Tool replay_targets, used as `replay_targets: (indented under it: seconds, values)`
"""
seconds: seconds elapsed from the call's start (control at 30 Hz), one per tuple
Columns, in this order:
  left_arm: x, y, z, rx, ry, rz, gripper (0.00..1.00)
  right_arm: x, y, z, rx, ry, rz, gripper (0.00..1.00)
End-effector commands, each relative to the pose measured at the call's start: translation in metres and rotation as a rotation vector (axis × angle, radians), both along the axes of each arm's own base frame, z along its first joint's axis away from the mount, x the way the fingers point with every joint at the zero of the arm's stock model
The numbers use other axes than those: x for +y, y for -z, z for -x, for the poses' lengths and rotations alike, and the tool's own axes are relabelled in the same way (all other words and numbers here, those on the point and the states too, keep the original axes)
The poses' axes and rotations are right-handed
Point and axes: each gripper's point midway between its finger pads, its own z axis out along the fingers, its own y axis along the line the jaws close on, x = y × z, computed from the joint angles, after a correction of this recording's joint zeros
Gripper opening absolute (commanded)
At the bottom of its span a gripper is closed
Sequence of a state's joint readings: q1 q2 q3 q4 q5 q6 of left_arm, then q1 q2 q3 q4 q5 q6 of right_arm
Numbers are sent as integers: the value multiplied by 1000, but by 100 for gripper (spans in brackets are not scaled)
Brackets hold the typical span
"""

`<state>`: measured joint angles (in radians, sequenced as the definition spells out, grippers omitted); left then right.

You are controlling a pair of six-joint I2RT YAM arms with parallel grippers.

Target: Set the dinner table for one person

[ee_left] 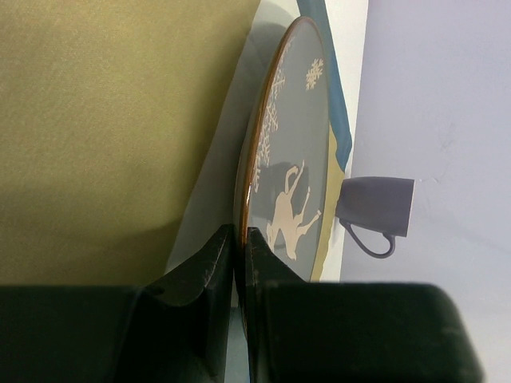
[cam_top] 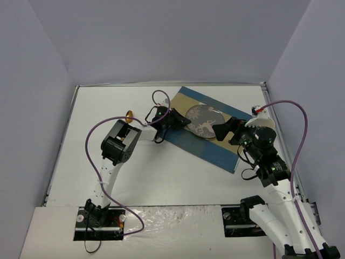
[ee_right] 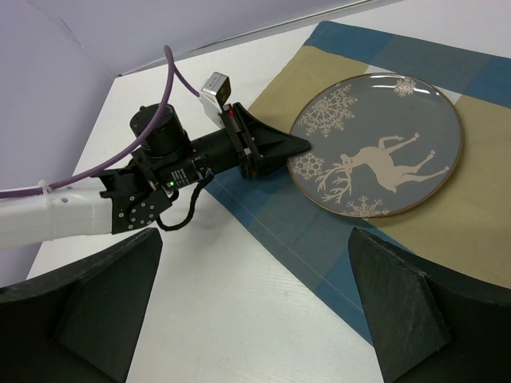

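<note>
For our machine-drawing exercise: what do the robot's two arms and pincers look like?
The left arm and right arm have white links and black joint housings; a purple cable loops along each. The left pincer and right pincer are matte black with wedge-shaped fingers. A small green light glows by the left wrist.

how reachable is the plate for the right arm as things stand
Probably reachable: the right arm's fingers, open, hover short of the plate with nothing between. The left arm's fingers grip the opposite rim, so that edge is taken.

Overhead view, 2 wrist close-ups, plate [ee_right: 375, 148] shared
</note>
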<state>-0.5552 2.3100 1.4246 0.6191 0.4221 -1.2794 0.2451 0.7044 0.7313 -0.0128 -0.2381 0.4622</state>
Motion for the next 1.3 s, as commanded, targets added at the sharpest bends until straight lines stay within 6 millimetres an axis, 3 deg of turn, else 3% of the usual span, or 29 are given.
replay_targets:
  seconds: [0.0, 0.33, 0.53, 0.63, 0.83, 0.97, 1.1, 1.17, 1.27]
  values:
    - [-15, -90, -5, -182, 33, 163, 15, -1, -14, -5, -63, 15, -2, 100]
    - [-10, -85, -2, -166, 28, 144, 48, -3, -15, -3, -69, 26, -14, 100]
    - [-6, -86, 2, -147, 21, 117, 76, -7, -15, -1, -70, 48, -17, 100]
    - [-3, -86, 4, -131, 14, 89, 96, -12, -16, -2, -68, 78, -15, 100]
    - [16, -97, 14, -114, -2, -62, 97, -42, -14, -5, -40, 246, 28, 100]
    - [48, -91, 34, -67, 2, -297, 97, -71, -9, -7, -17, 379, 135, 100]
    - [85, -106, 54, -116, 31, -511, 97, -101, 5, -7, 98, 511, 277, 100]
    - [106, -127, 66, -164, 44, -594, 97, -112, 5, -12, 149, 563, 335, 100]
    - [136, -134, 85, -167, 84, -719, 97, -124, 20, -21, 223, 603, 405, 100]
